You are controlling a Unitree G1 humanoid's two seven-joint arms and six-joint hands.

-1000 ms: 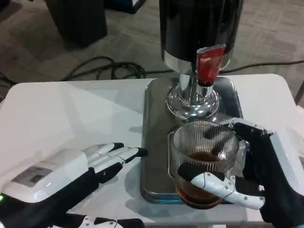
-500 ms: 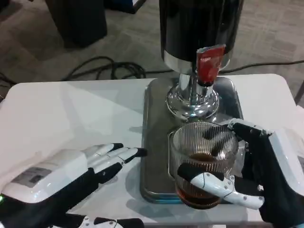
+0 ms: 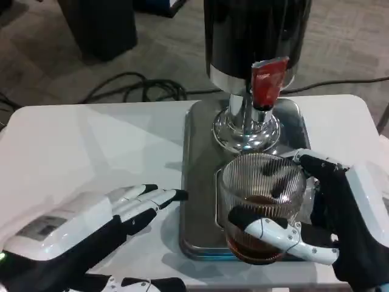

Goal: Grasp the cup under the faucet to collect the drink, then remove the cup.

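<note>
Right robot hand clamped on glass cup over drip tray

Right robot hand (image 3: 331, 228) wraps the ribbed glass cup (image 3: 262, 204): one white-and-black finger crosses the near face of the glass, black fingers press its far right side. Grip is firm contact on both sides. Cup is upright, holds a shallow layer of dark brown drink (image 3: 258, 243) at the bottom. It sits over the near part of the stainless drip tray (image 3: 197, 182), in front of and slightly below the red faucet lever (image 3: 268, 82); whether the base touches the tray cannot be told.

Dispenser: black body (image 3: 255, 33) on a chrome pedestal (image 3: 246, 128), standing at the far end of the same tray. No stream visible between faucet and cup.

Left robot hand (image 3: 115, 210) is held in the air above the white tabletop (image 3: 91, 146), palm down, fingers extended and slightly apart, holding nothing. Its fingertips (image 3: 176, 194) are well above the tray's left rim, not touching it.

Beyond the tabletop: black cables (image 3: 130, 88) on grey carpet
</note>
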